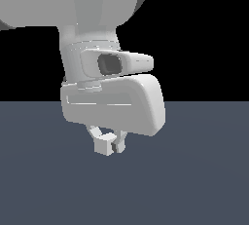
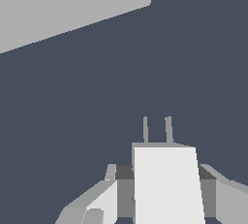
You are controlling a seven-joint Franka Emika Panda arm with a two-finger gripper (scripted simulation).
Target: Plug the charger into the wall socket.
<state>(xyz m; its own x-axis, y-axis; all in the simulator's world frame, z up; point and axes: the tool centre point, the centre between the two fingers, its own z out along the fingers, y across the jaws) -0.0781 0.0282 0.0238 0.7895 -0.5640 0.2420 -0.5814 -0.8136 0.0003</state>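
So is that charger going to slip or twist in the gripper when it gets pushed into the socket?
Probably not much. The charger is a flat-sided block, so the fingers likely clamp square faces and resist twisting. It looks rigid and small, so probably light. Its two prongs are thin, so an off-line push may jam them rather than slide the block.

Ahead of the small off-white boxy charger (image 2: 167, 184) and its two short grey prongs (image 2: 157, 130), the dark slate tabletop (image 2: 121, 87) lies bare. The flat pale grey wall socket plate (image 2: 63, 5) stands well apart, off to one side of the prongs' line.
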